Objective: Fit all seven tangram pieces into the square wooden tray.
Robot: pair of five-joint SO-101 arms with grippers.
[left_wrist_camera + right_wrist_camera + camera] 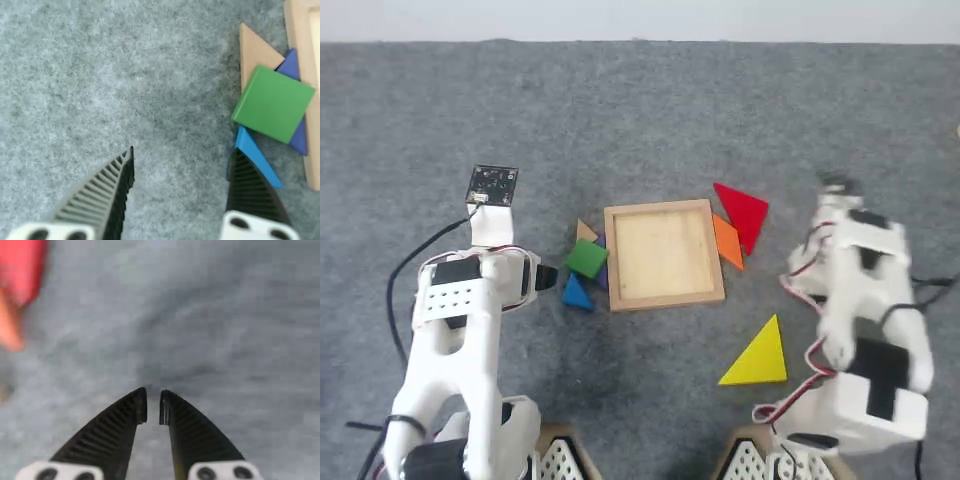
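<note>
Left of the tray (665, 208), left gripper (182, 152) jaws apart by blue triangle (256, 152), right gripper (152, 405) jaws nearly together.

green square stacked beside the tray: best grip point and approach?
Probably straight down from above with the open left gripper, pinching across two opposite edges of the green square. Its parallel sides give flat seats, and it lies atop the tan triangle and purple piece, so those edges stand raised. It sits askew to the wooden tray; turn the wrist to match.
</note>
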